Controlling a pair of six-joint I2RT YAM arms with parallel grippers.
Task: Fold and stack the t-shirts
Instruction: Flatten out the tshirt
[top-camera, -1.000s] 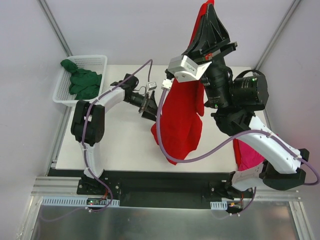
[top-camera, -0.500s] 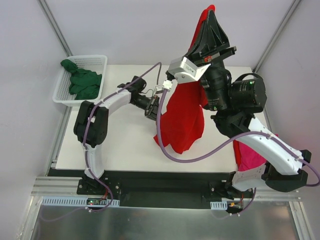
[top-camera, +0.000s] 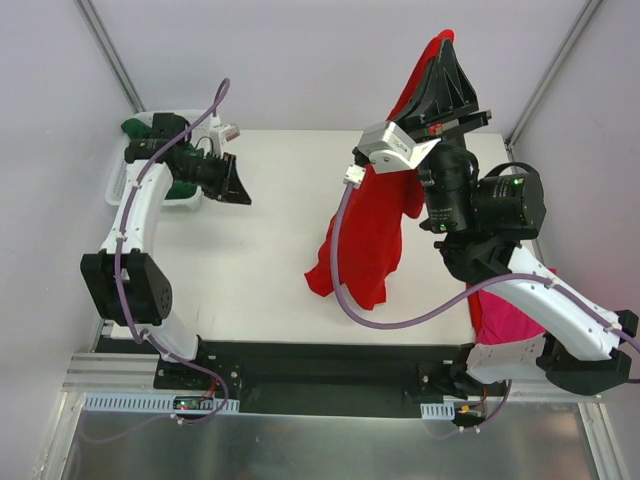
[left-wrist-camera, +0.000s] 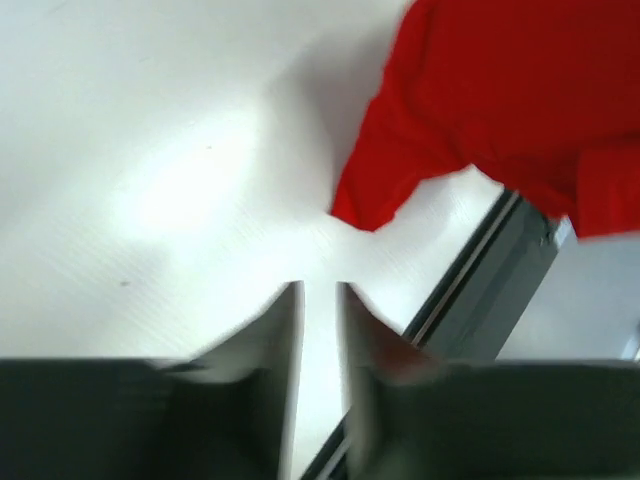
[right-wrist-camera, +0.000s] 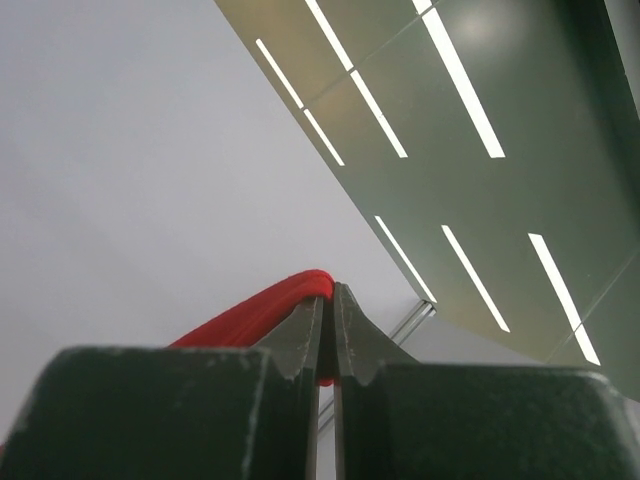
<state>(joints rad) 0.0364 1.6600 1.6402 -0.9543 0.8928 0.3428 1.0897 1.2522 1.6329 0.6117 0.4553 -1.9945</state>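
My right gripper (top-camera: 443, 42) is raised high over the back of the table, shut on a bunched edge of the bright red t-shirt (top-camera: 365, 235). The shirt hangs down from it, and its lower hem is in the air above the table. In the right wrist view the red cloth (right-wrist-camera: 250, 315) is pinched between the jaws of the right gripper (right-wrist-camera: 328, 292). My left gripper (top-camera: 238, 188) is at the back left, by the basket and well away from the red shirt (left-wrist-camera: 500, 100). The left gripper (left-wrist-camera: 320, 292) has its fingers slightly apart, with nothing between them. The dark green t-shirt (top-camera: 136, 127) lies in the basket. The magenta-pink t-shirt (top-camera: 505, 312) lies at the front right, under my right arm.
The white mesh basket (top-camera: 113, 186) stands at the table's back left corner, partly hidden by my left arm. The white table (top-camera: 250, 270) has a dark frame rail (left-wrist-camera: 485, 290) along its edge. Grey walls close in the sides and back.
My left arm has swung from beside the red shirt over to the basket. Its jaws went from wide open to a narrow gap. My right gripper has lowered the shirt slightly.
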